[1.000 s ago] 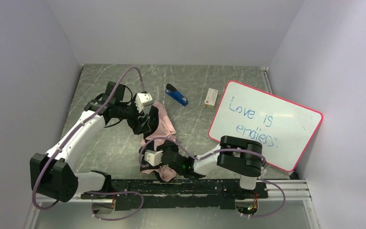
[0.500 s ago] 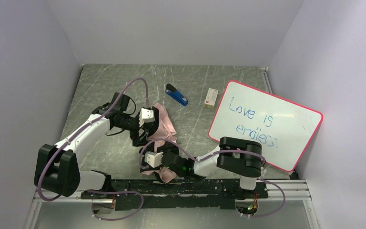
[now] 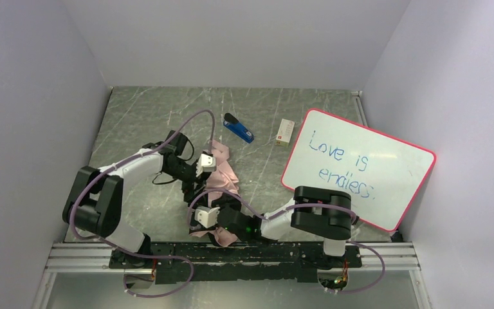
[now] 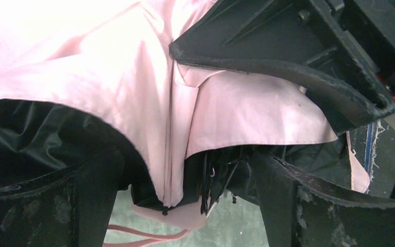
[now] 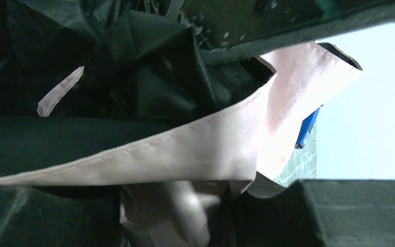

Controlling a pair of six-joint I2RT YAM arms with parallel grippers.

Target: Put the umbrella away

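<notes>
Starting at the left gripper (image 3: 196, 183): spread wide, straddling a pink fold of the umbrella (image 3: 222, 175), pinching nothing. From the left wrist view, fingers (image 4: 288, 51) to either side of the cloth, black lining and thin ribs bunched just underneath. Risky to close right here: likely to nip a single layer of fabric, or snag a rib, rather than gather the whole bundle.

Moving right to the umbrella itself: crumpled on the counter (image 3: 141, 116) between the two arms, half collapsed, not yet rolled or strapped.

On to the right gripper (image 3: 212, 230) at the near end: clamped, apparently, on a wad of black and pink cloth, though hard to be sure in so crowded a wrist view. Danger there too: losing the slippery fabric, or bending ribs, if tugged against the left side.

Farther right, a blue stapler (image 3: 238, 129), well apart from the action, no obstacle for now.
</notes>
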